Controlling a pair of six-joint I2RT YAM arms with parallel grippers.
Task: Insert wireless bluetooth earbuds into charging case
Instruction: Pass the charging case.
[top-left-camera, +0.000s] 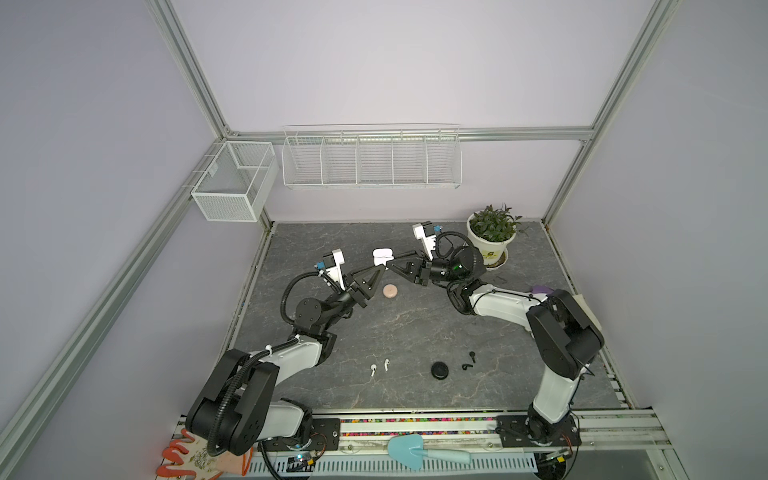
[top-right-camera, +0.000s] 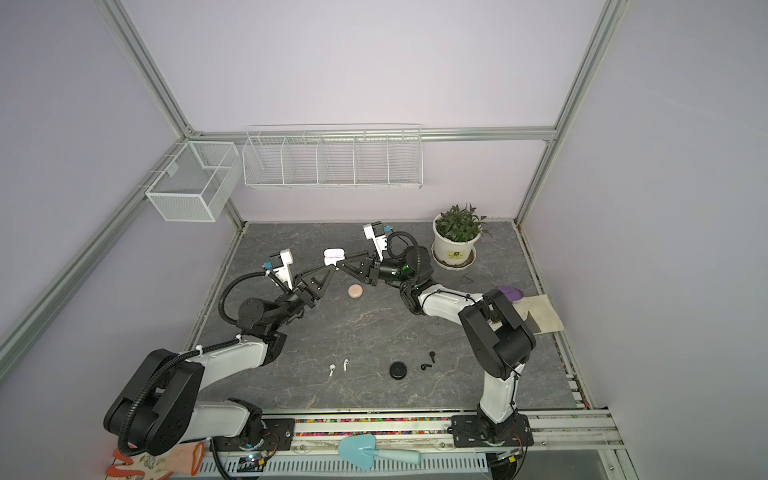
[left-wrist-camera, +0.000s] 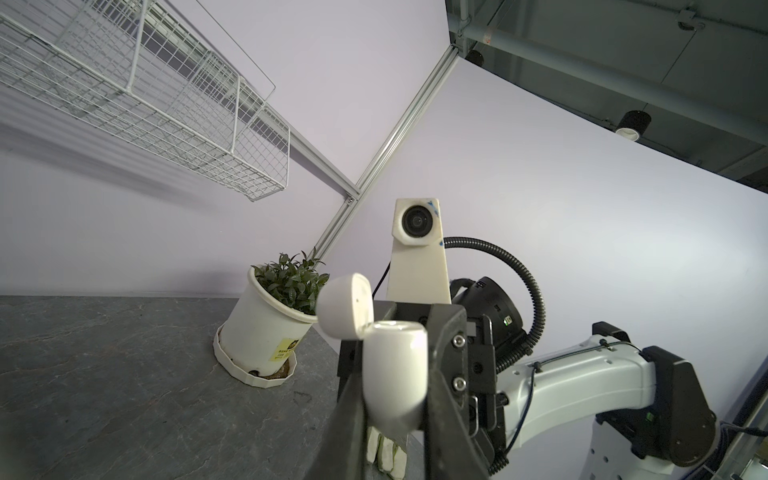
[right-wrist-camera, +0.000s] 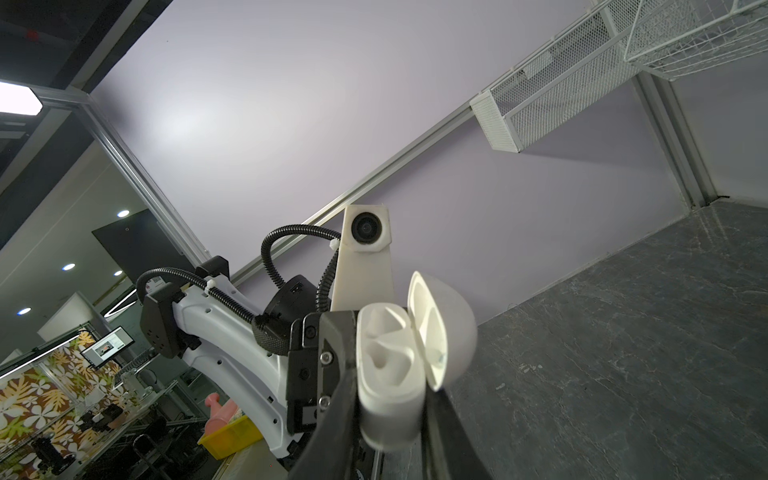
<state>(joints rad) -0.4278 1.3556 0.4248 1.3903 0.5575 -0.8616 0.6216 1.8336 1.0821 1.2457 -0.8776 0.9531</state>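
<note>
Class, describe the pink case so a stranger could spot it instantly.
Start at the grey table. Near its middle, just in front of the raised white case, lies the pink case, a round puck. Its one round neighbour, the black case, sits nearer the front edge.

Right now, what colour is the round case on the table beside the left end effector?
The round case is pale peach-pink, clearest in a top view.

No legible text anywhere. Yellow label (left-wrist-camera: 284, 351) on plant pot (left-wrist-camera: 253, 328): print too small to read.

Four earbuds (top-left-camera: 386, 365) — three cases (top-left-camera: 390, 291).
</note>
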